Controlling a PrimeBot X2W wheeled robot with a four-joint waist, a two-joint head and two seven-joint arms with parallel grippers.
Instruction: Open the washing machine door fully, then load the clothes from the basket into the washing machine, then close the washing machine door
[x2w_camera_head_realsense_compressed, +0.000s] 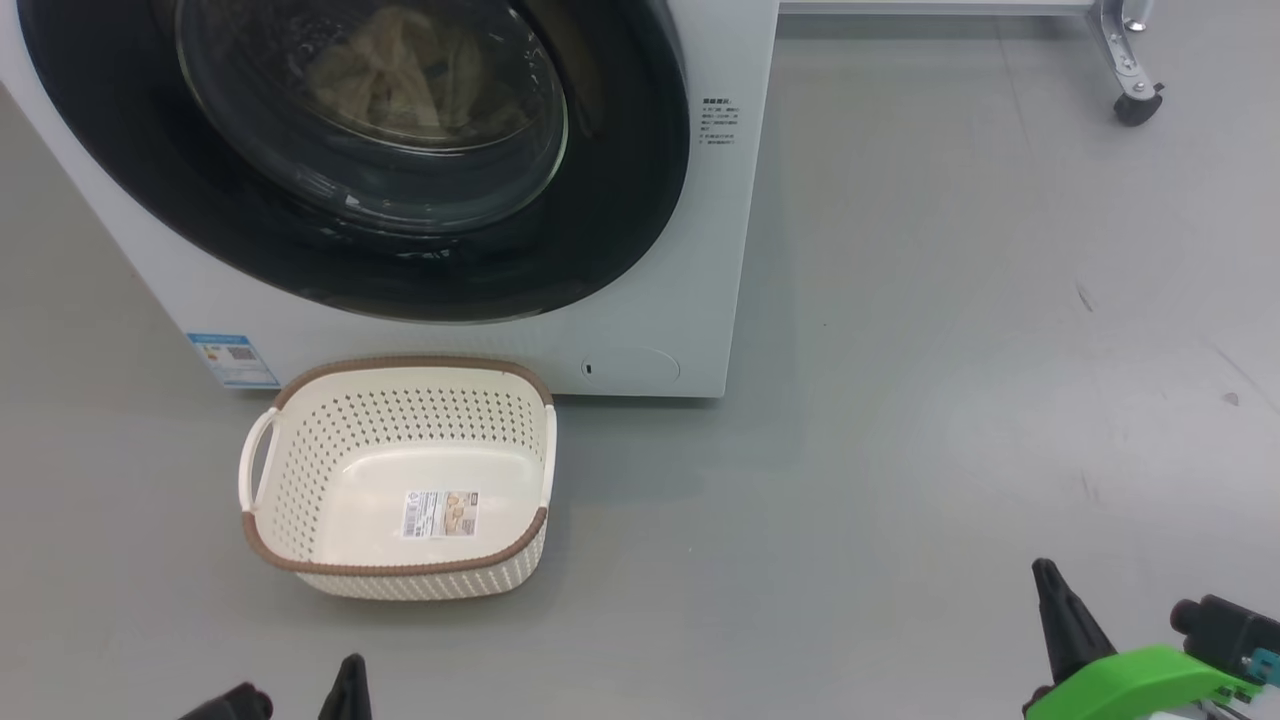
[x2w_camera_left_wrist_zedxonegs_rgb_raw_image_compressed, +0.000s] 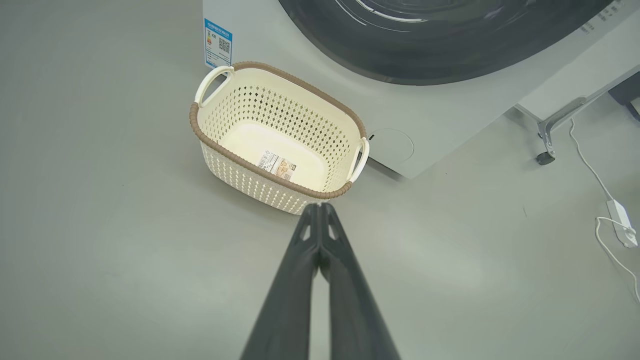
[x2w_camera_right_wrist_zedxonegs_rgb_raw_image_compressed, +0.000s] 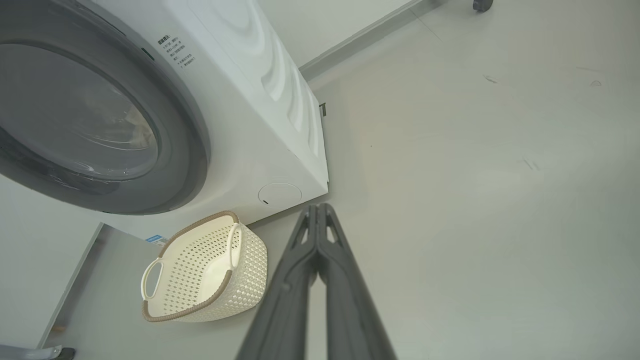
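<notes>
The washing machine door (x2w_camera_head_realsense_compressed: 620, 180) is shut at the upper left, the clothes (x2w_camera_head_realsense_compressed: 400, 80) behind its glass. The basket (x2w_camera_head_realsense_compressed: 400, 365) sits on the floor below it. The left gripper (x2w_camera_left_wrist_zedxonegs_rgb_raw_image_compressed: 319, 207) and right gripper (x2w_camera_right_wrist_zedxonegs_rgb_raw_image_compressed: 317, 207) are squeezed closed.

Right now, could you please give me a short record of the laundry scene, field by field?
door: large round glossy black door with glass bowl window, looks shut
clothes: pale cream fabric behind the glass, inside the big white front-loading washing machine
basket: small cream perforated plastic basket, empty, on the grey floor before the machine
left claw: shut, empty
right claw: shut, empty
</notes>
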